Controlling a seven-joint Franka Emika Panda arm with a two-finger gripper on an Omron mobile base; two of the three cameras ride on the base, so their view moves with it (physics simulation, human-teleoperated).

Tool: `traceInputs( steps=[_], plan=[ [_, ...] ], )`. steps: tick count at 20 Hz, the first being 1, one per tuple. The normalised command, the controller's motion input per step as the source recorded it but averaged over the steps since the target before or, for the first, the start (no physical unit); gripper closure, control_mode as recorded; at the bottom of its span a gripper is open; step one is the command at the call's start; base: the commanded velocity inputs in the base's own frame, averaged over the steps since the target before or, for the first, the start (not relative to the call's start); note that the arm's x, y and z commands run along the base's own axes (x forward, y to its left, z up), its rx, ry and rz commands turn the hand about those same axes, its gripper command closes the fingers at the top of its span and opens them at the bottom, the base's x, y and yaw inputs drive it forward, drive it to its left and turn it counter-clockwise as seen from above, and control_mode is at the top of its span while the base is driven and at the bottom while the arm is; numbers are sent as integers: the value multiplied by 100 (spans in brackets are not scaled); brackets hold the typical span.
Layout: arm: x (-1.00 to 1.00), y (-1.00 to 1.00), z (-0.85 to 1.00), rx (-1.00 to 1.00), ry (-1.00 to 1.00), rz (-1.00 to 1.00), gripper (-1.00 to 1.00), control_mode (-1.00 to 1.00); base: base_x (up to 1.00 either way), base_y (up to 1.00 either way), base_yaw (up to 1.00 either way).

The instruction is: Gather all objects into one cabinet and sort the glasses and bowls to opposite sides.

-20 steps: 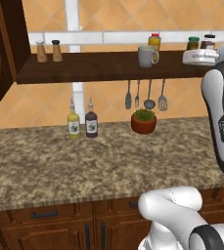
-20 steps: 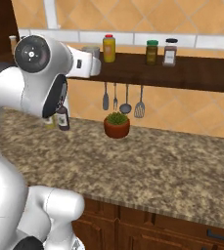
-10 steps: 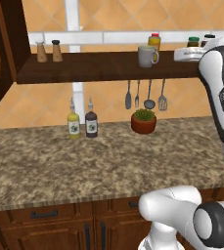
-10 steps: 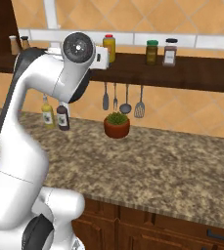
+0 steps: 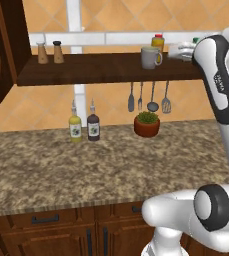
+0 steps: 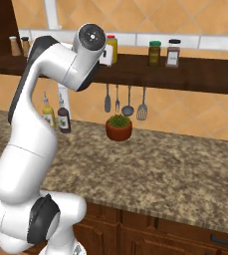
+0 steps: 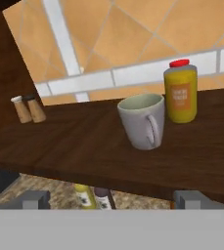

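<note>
Standing upright on the long wooden shelf (image 5: 101, 70), the grey handled mug (image 5: 149, 57) sat just in front of a yellow jar with a red lid (image 7: 180, 91), its handle turned toward the hand camera, and it was the one mug in sight. The jar carried an orange label whose print was too small to read. The gripper (image 7: 111, 199) faced the mug from a little way off, its two dark finger tips (image 7: 34, 198) spread wide apart with nothing between them and not touching the mug. Two small brown shakers with pale and dark caps (image 5: 49, 52) stood side by side at the far left of the shelf. In the right base view two more spice jars, a green-lidded one (image 6: 155, 53) and a dark-lidded one (image 6: 173, 53), stood near each other farther along the shelf, their labels unreadable. On the speckled granite counter (image 5: 86, 165) stood two bottles, a yellow one (image 5: 75, 125) and a dark one (image 5: 93, 125), each with a blurred label. Beside them was one small potted plant (image 5: 147, 123) in a red-brown pot. Four kitchen utensils (image 5: 148, 97) hung on the tiled wall under the shelf.
</note>
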Motion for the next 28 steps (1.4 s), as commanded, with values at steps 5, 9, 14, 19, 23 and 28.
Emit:
traceInputs(
  steps=[5,9,14,19,23,28],
  plan=[
    [26,-5,-11,5,4,-6,-100,-100,0,0,0],
    [24,0,-22,0,0,-3,-100,-100,0,0,0],
    [52,0,-9,0,0,-4,-100,-100,0,0,0],
    [52,0,0,0,0,-10,-100,-100,0,0,0],
    [33,0,0,0,0,-11,-100,-100,0,0,0],
    [24,0,-3,0,0,-5,-100,-100,0,0,0]
  ],
)
